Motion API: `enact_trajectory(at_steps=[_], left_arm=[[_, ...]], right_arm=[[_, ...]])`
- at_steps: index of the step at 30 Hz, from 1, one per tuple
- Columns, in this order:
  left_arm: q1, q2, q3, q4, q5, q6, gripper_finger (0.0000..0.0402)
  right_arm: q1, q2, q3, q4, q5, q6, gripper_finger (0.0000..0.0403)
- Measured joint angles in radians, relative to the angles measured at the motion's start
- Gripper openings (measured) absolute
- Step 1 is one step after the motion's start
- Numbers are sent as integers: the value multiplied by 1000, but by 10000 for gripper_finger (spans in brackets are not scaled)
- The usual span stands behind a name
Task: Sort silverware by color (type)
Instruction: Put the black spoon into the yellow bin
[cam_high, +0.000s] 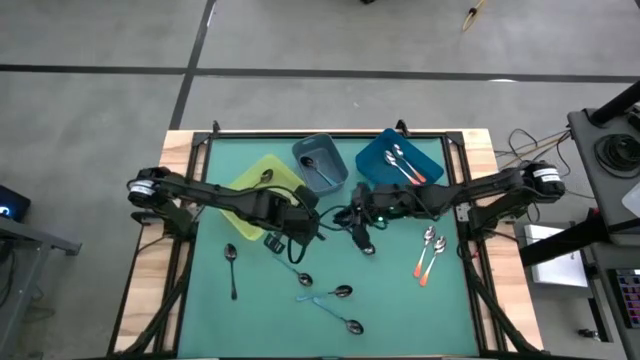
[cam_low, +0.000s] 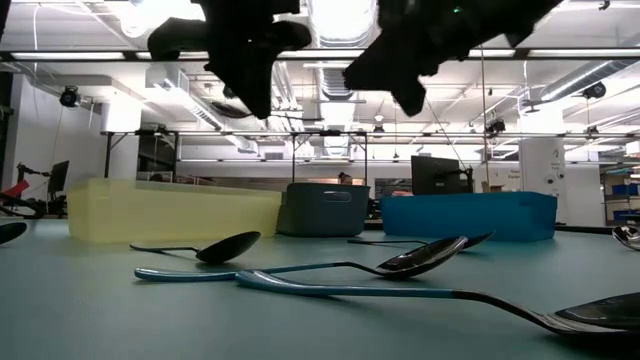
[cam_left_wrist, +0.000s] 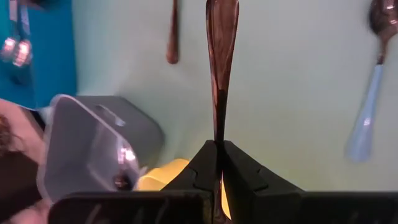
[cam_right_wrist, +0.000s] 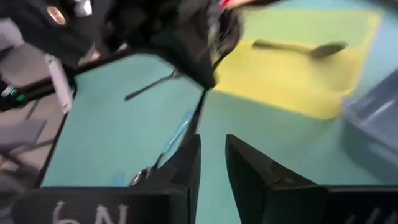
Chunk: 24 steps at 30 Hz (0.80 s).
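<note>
My left gripper (cam_left_wrist: 219, 149) hangs above the mat's middle (cam_high: 290, 238), shut on a dark-handled spoon (cam_left_wrist: 222, 50). My right gripper (cam_right_wrist: 214, 155) is close beside it, toward the right (cam_high: 362, 240). A narrow gap shows between its fingers, with nothing in it. Loose on the green mat lie a black spoon (cam_high: 231, 265), light blue spoons (cam_high: 330, 293) and orange-handled spoons (cam_high: 430, 250). The yellow bin (cam_high: 250, 185) holds a black spoon (cam_high: 266, 177). A blue spoon lies in the grey-blue bin (cam_high: 322, 150), and orange spoons in the blue bin (cam_high: 375, 160). My left gripper pinches the dark spoon's thin stretch (cam_left_wrist: 217, 127) between its two fingers. The fingers slant steeply down at it and run along its length. The spoon's handle end (cam_left_wrist: 222, 25) sticks out past the fingertips, clear of the mat. Its bowl shows on the other side of the fingers.
The three bins stand in a row along the mat's far side. The light blue spoons lie toward the near edge (cam_low: 300, 270), below both grippers. A raised frame (cam_high: 300, 133) borders the mat. Bare mat lies at the near left.
</note>
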Motion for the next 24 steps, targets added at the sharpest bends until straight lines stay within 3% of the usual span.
enact_trajectory(at_steps=[13, 24], left_arm=[[-3, 0, 12, -18, -76, 52, 0], [-2, -2, 11, -62, -79, 5, 0]], right_arm=[[-40, 269, 364, -334, -142, -43, 192], [-58, 347, 436, -357, -122, -77, 206]])
